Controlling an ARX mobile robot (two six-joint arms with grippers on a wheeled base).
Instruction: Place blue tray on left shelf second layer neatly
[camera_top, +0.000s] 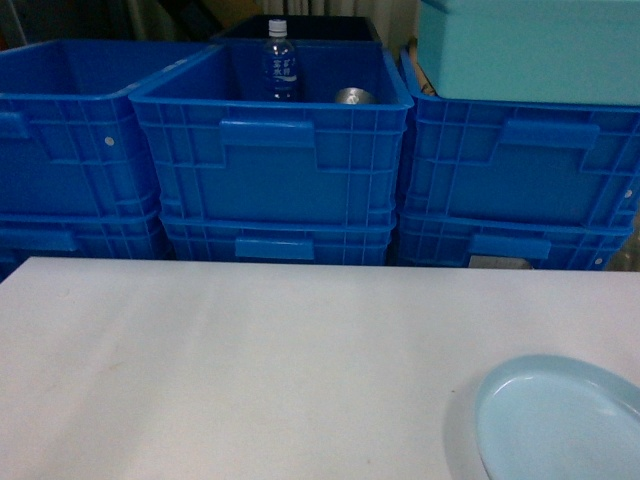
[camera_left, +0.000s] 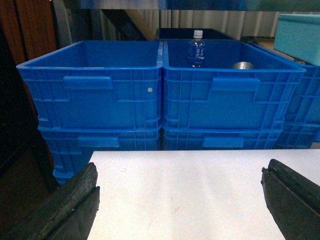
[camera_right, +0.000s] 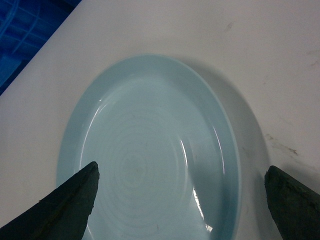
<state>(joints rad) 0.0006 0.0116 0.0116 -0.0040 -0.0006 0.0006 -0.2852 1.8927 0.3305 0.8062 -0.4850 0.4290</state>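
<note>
Blue tray: the blue tray (camera_top: 560, 420) lay flat on the white desk (camera_top: 250, 370), at its near right corner, rim up and nothing in it.
Right hand: the right hand (camera_right: 180, 200) hovered directly above the tray with its fingers (camera_right: 65, 207) spread wide, one over the dish and one outside its right rim, not gripping; likely lined up so as to close on the rim.
Left hand: the left hand (camera_left: 180, 200) was also wide apart and held nothing, low over bare desk, facing the crates.
Crates: stacked dark-blue crates (camera_top: 270, 150) stood behind the desk; one held a bottle (camera_top: 280, 62).
Shelf: no steel rack tier could be made out, so the tray was judged far from its goal.
</note>
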